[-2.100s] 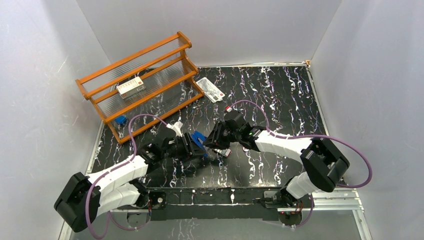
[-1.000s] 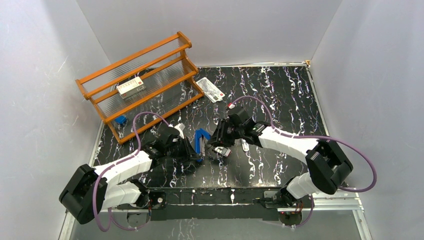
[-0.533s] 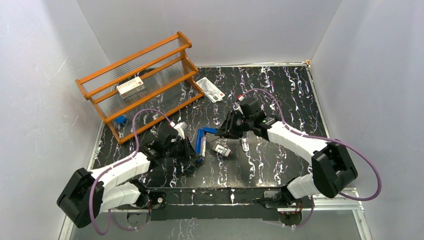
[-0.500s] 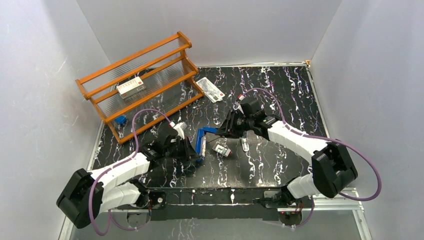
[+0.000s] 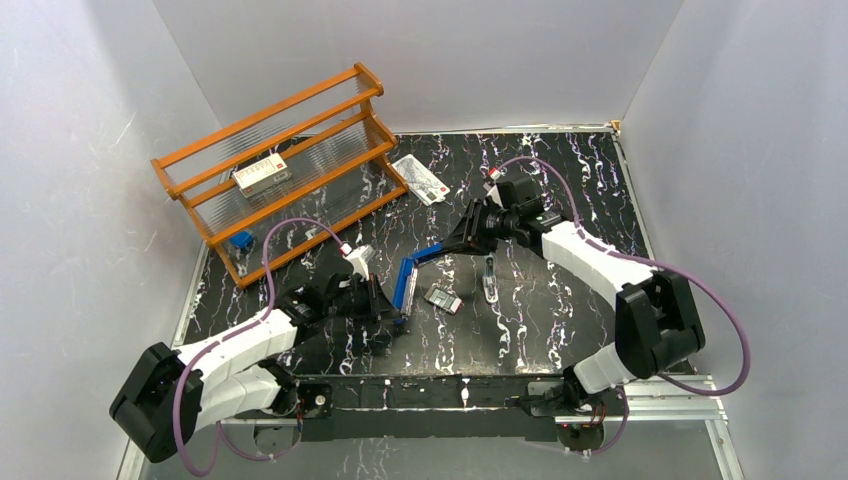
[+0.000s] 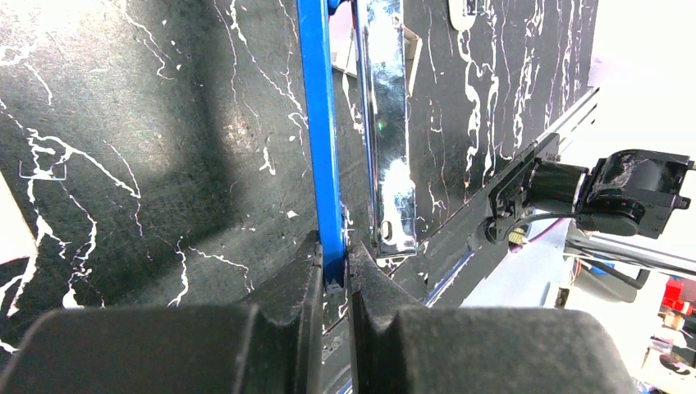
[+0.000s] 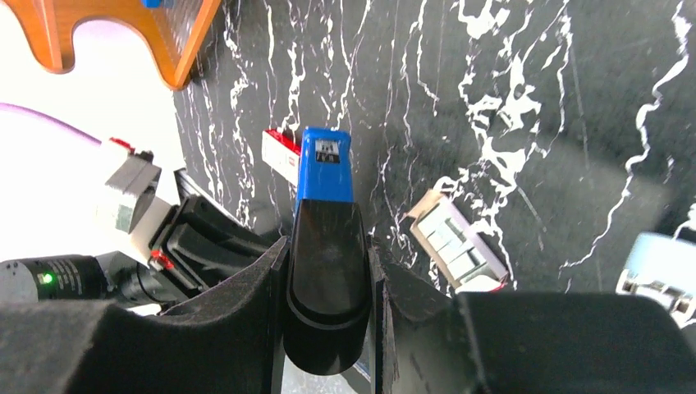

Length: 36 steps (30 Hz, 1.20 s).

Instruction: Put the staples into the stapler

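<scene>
The left gripper (image 6: pixel 332 264) pinches the near end of the long blue desk stapler (image 5: pixel 403 284). The right gripper (image 7: pixel 328 246) clasps its swung-open top. A pale staple tray (image 5: pixel 441 299) lies nearby.

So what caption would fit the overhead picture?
Left fingers and right fingers hold the blue stapler hinged open; staples lie beside it.

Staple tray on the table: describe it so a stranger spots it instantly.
On the black marbled tabletop, look right of the opened blue stapler. The small pale cardboard tray of silvery staples lies flat there, far smaller than the red-and-white box on the orange rack.
</scene>
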Motion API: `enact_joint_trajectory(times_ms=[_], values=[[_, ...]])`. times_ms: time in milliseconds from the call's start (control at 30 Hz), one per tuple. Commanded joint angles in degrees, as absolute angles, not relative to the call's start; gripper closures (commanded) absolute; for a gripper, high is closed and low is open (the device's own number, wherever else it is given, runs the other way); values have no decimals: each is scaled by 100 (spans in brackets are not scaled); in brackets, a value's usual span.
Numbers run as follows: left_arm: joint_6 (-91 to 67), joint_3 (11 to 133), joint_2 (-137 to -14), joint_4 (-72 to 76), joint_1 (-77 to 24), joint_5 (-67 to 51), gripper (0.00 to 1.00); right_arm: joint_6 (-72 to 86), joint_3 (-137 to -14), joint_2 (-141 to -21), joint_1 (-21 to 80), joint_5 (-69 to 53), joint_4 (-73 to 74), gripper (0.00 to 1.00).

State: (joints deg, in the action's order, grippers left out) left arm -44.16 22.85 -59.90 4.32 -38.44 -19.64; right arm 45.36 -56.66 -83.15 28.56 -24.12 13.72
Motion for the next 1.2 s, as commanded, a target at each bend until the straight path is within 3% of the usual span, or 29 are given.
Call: enact_joint_trajectory(times_ms=[0,367,1167], values=[[-4178,2255,-5941,335,-3905,-2322,100,3928,-6209,-8625,2493,-1902,1131,86],[-4175,2318,-6000,334,-3911,-2329,100,3946,-6602,-9130,2329,-1956,749,85],[-4205,2319,-6153,493,-3912,-2397,100,4819,-6657,-9599,2452,-905,98,84]])
